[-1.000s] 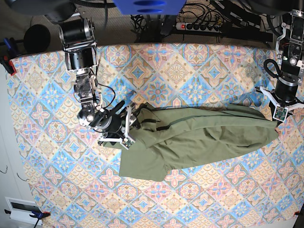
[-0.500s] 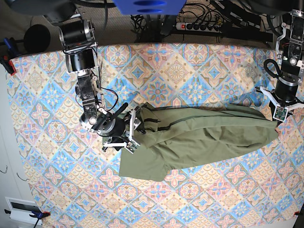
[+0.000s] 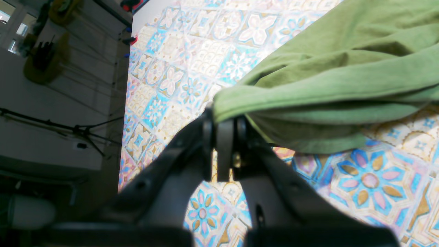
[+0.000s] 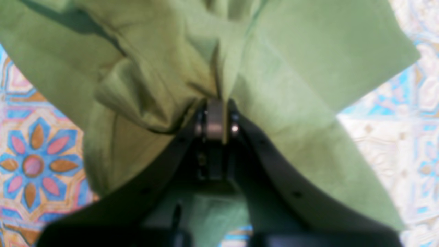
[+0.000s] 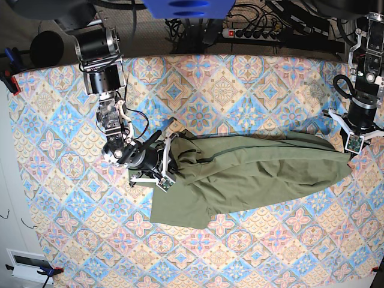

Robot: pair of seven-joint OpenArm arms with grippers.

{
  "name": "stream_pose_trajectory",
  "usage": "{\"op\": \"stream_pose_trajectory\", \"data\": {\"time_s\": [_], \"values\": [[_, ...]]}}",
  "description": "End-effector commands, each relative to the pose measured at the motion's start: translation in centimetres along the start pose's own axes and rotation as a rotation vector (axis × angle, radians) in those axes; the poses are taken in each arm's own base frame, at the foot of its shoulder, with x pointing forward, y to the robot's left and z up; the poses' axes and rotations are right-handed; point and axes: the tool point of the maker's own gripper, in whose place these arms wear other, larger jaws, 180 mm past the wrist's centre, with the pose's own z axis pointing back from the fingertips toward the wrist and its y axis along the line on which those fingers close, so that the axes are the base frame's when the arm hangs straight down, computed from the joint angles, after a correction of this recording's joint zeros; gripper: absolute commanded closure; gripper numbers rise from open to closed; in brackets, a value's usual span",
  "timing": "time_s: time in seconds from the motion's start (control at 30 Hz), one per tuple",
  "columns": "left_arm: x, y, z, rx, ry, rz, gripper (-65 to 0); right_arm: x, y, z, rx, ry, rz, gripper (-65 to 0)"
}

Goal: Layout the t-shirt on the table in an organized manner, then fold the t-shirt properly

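Patterned table (image 5: 240, 78) carries the t-shirt (image 5: 252, 174), bunched lengthwise across its middle. Right gripper (image 5: 170, 163), at left, pinches a thick gather; left gripper (image 5: 354, 144), at right, is clamped on the hem. Pulling apart could tear either grip loose.

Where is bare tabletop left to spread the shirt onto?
The table is bare behind the t-shirt, toward the power strip, and along the near edge below it. It is crowded mid-table: right claw and left claw each pinch a shirt end.

Overhead base; 2 close wrist views.
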Motion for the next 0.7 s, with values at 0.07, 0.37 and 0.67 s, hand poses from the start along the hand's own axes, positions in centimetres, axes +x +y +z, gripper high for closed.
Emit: {"op": "stream_pose_trajectory", "data": {"time_s": [0.07, 0.37, 0.67], "values": [[1.6, 1.1, 0.1, 0.03, -0.053, -0.023, 0.0, 5.6, -1.7, 2.5, -0.065, -0.135, 0.073, -0.6], [4.8, 3.4, -0.5, 0.095, -0.138, -0.016, 0.0, 10.2, -4.6, 8.3, -0.162, -0.293, 0.049, -0.7], [13.0, 8.0, -0.2, 0.223, -0.358, 0.012, 0.0, 10.8, -13.0, 16.2, -0.284, -0.469, -0.116, -0.7]]}}
